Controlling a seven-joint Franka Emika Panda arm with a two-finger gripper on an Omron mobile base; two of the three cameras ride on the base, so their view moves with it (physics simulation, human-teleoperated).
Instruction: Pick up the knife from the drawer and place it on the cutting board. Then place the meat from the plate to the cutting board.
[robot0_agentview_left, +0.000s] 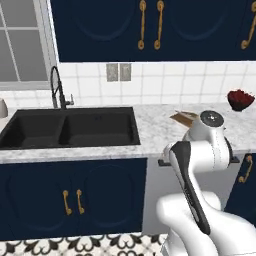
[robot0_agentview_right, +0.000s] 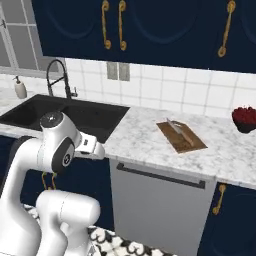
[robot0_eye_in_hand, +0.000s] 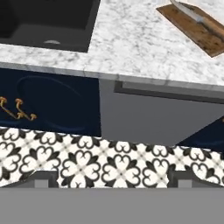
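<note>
a simulated kitchen is shown, with a marble counter (robot0_agentview_right: 145, 140) running beneath navy cabinets. on the counter, to the right of a black sink (robot0_agentview_right: 75, 116), the cutting board (robot0_agentview_right: 181, 136) lies flat, and the knife (robot0_agentview_right: 179, 130) is seen resting on top of it, laid lengthwise with the blade toward the tiled wall and the pale wooden handle toward the counter's front edge. the first part of the task can therefore be judged as done. a dark bowl of red berries (robot0_agentview_right: 245, 119) stands well apart at the far right. the meat and its plate cannot be placed from these views.

the gripper (robot0_eye_in_hand: 112, 177) is held low in front of the counter, its two fingertips (robot0_eye_in_hand: 43, 178) spread wide apart with nothing between them; patterned floor tiles (robot0_eye_in_hand: 87, 162) and the grey dishwasher front (robot0_eye_in_hand: 153, 113) are seen beyond them.

the drumstick is judged to be light, fairly firm and somewhat rounded, so it may roll or slip when pinched. it would best be taken across the thick fleshy part rather than the thin bone end, with the jaws closed gently.
</note>
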